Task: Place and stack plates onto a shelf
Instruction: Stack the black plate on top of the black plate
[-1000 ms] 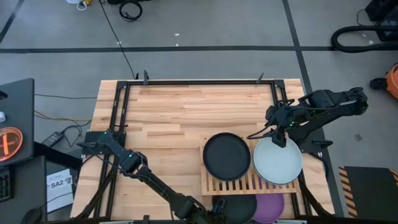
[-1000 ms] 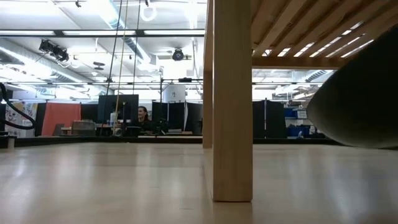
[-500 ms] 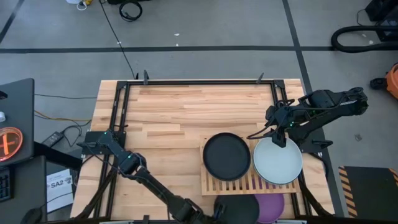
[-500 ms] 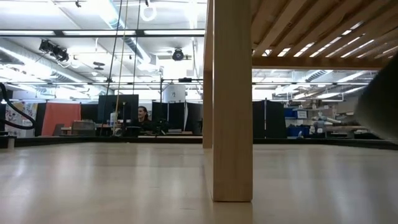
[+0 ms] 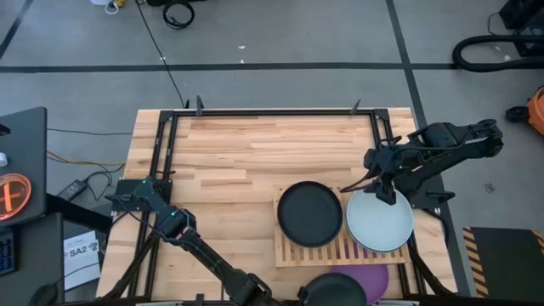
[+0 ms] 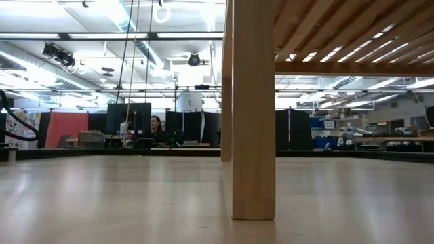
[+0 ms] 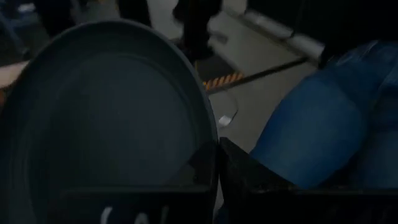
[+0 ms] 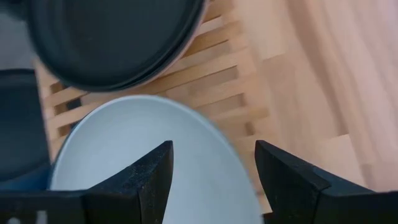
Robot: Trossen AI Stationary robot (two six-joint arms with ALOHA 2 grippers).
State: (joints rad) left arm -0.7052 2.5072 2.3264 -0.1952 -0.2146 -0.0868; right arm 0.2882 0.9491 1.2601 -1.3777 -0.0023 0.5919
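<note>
My left gripper (image 5: 291,298) is at the table's near edge, shut on a dark plate (image 5: 336,291) that hovers over a purple plate (image 5: 371,275) lying on the table. The left wrist view shows this dark plate (image 7: 106,118) tipped up. Behind them stands the slatted wooden shelf (image 5: 336,250). It carries a black plate (image 5: 309,213) on its left and a pale blue-grey plate (image 5: 379,221) on its right. My right gripper (image 5: 384,192) hangs open above the pale plate's far rim, touching nothing; its fingers (image 8: 149,177) stand wide apart over the pale plate (image 8: 143,155). My left gripper pinches the dark plate's rim (image 7: 211,134) between its two fingers (image 7: 249,177), one on the plate's upper face and one on its underside. The plate is lifted clear of the table and the purple plate, and it is tilted.
The low view shows one shelf leg (image 6: 253,108) on the table and the slats' underside (image 6: 339,30). A person's blue trousers (image 7: 317,118) are close beyond the near edge. Bare table top (image 5: 255,149) lies at the far and left.
My left gripper has risen and tipped upward, still shut on the dark plate. The plate has come up off the purple plate and out of the low view, shifting slightly toward the table's right and near edges. The right arm has begun to move slightly.
</note>
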